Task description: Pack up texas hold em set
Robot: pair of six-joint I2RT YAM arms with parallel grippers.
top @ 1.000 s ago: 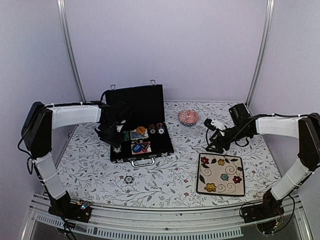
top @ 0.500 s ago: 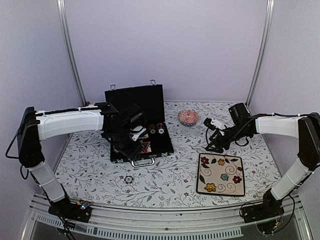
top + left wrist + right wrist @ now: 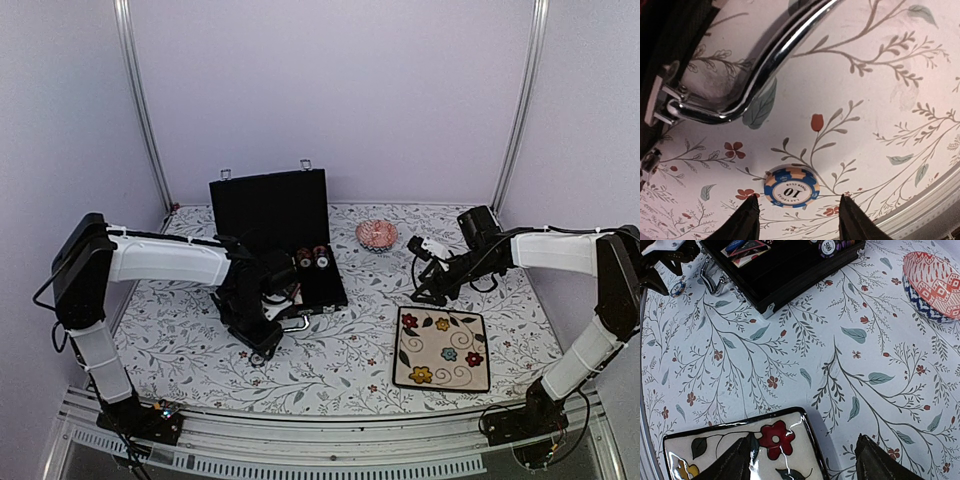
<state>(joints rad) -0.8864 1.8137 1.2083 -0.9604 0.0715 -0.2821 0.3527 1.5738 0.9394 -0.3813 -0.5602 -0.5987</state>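
Left gripper [image 3: 797, 212] newly over 10 chip [image 3: 790, 186]

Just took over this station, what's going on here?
The left gripper is open and poised over a loose blue-and-cream chip marked 10, on the table by the handle of the open case. Other chips and cards sit in the case. The right gripper is open and empty, above the table by the flowered plate.

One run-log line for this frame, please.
left claw open, above loose blue 10 chip by case handle | right claw open over plate corner | case open, chip not yet packed
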